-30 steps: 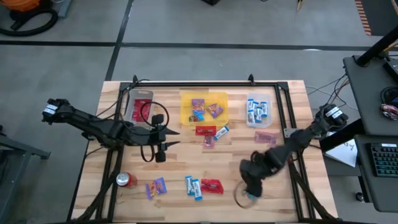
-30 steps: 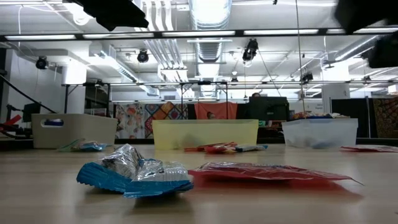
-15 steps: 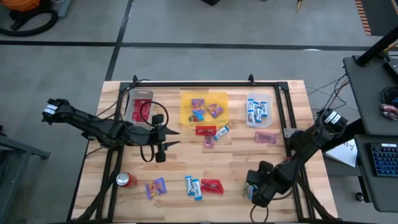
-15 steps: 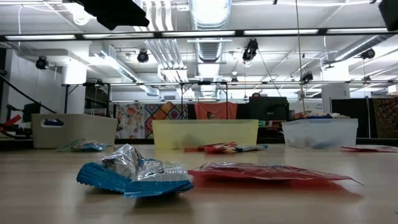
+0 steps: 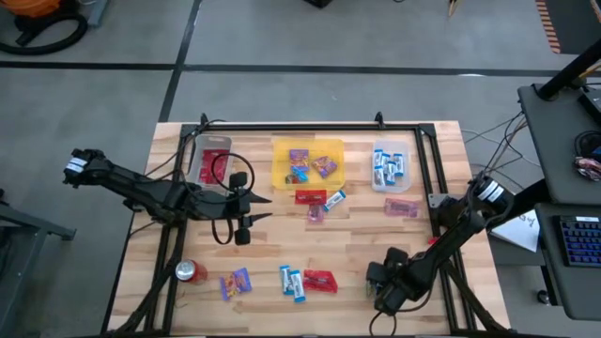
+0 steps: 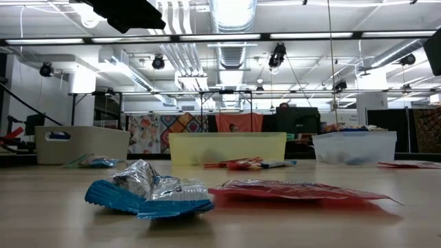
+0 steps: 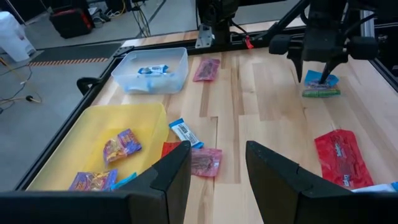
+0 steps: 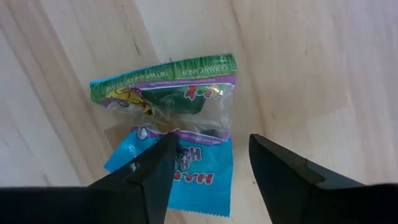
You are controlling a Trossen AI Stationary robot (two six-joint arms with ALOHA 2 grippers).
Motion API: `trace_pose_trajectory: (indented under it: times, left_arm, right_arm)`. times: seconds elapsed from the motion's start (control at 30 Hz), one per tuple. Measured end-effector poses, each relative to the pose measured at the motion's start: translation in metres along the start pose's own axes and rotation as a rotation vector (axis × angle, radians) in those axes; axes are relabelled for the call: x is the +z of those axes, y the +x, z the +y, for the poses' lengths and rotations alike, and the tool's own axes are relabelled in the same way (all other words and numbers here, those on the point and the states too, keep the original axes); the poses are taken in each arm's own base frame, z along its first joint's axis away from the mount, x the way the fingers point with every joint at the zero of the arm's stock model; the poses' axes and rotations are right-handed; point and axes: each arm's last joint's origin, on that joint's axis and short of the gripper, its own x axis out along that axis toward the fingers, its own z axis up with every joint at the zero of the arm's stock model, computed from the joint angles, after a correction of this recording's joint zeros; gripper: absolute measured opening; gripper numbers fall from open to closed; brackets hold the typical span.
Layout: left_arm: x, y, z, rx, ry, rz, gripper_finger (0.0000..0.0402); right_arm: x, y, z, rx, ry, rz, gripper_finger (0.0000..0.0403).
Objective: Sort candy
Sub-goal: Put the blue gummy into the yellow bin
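**Dev:** Right gripper [image 8: 208, 168] is down at the near right part of the table [image 5: 357, 235], fingers spread, nothing between them. Just ahead of the tips lies a single packet with a green band [image 8: 166, 87], a clear middle and a blue end [image 8: 189, 174]. It's on the bare wood.

**Ops:** Axis?

**Dev:** In the right wrist view the green band runs roughly across the gap between the fingers, slightly tilted. The blue end lies toward the fingers. My read: the jaws would close along the band's length, so the wrist may need turning.

**Ops:** Other arm?

**Dev:** Left gripper [image 7: 214, 165] is parked mid-left, fingers apart, empty, well away from that packet. Right arm is clearly nearer. From the left wrist camera the right gripper [image 7: 323, 68] sits right at the same packet [image 7: 321, 87].

**Ops:** Any text?

**Dev:** Green band has small white print, looks like "GUMMI CANDY" but not certain. Blue end has big pale letters, upside down and half covered; can't read them.

**Ops:** Where's the rest?

**Dev:** Yellow bin [image 5: 282, 161] holds purple multicolour packets, clear bin [image 5: 390, 186] holds blue-and-white bars, left bin [image 5: 195, 160] a red packet. Loose pieces remain mid-table and along the near edge, beside a red soda can [image 5: 191, 272].
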Motion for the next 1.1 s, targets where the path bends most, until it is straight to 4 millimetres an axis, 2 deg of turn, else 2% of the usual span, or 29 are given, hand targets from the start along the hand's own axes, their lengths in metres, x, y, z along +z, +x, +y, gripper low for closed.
trace_pose_trajectory:
  times: [0.13,0.37,0.43,0.67,0.93,1.1]
  left_arm:
    - [0.000,0.000,0.000,0.000,0.000,0.000,0.0137]
    - [0.000,0.000,0.000,0.000,0.000,0.000,0.0137]
    - [0.000,0.000,0.000,0.000,0.000,0.000,0.0137]
    - [0.000,0.000,0.000,0.000,0.000,0.001,0.0137]
    - [0.000,0.000,0.000,0.000,0.000,0.001,0.0137]
    - [0.000,0.000,0.000,0.000,-0.003,-0.007,0.0137]
  right_arm:
    - [0.000,0.002,0.000,-0.002,-0.004,0.005,0.0161]
    - [0.000,0.002,0.001,0.011,-0.027,-0.005,0.0040]
    - [0.000,0.002,0.001,0.011,-0.036,-0.008,0.0018]
    - [0.002,-0.011,-0.002,0.024,-0.026,-0.066,0.0009]
    - [0.008,-0.047,-0.012,0.045,-0.009,-0.297,0.0008]
    - [0.021,-0.060,-0.021,0.011,-0.011,-0.426,0.0008]
